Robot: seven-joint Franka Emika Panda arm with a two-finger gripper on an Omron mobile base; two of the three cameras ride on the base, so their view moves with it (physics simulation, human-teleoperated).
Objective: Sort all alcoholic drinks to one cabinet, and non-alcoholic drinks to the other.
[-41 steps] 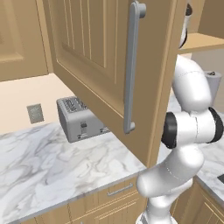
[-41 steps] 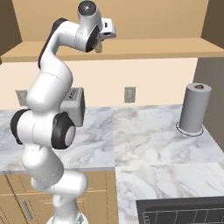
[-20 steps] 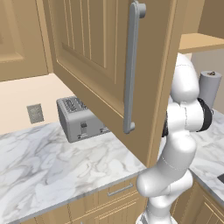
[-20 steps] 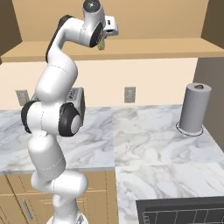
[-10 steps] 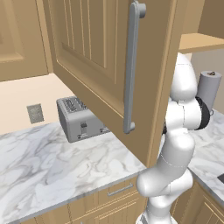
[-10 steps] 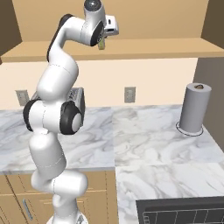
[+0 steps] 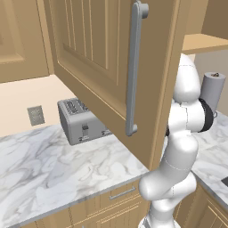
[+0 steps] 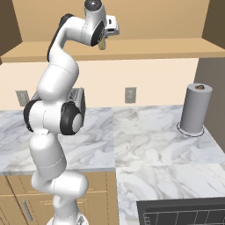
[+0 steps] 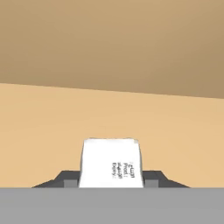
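Observation:
A tiny white carton (image 9: 111, 164) with small printed text stands upright between my gripper's (image 9: 111, 180) two dark fingertips, and the gripper is shut on it. In the right base view the arm reaches high and the gripper (image 8: 103, 44) hangs at the front edge of the wall cabinet's tan shelf (image 8: 167, 49), level with it. In the hand view, the cabinet's plain tan floor (image 9: 109, 113) and darker back wall (image 9: 109, 39) lie ahead of the carton. The cabinet's panelled door (image 7: 98, 58) stands open, its long grey bar handle (image 7: 133, 67) toward me.
A silver toaster (image 7: 82, 120) sits on the marble counter (image 8: 149, 136) against the wall. A grey paper towel roll (image 8: 194, 110) stands at the right. Wall outlets (image 8: 129, 94) are above the counter, and a dark cooktop (image 8: 184, 213) lies at the lower right.
The arm has straightened upward and the hand has shifted a little right along the cabinet shelf edge. The carton stays in the grip.

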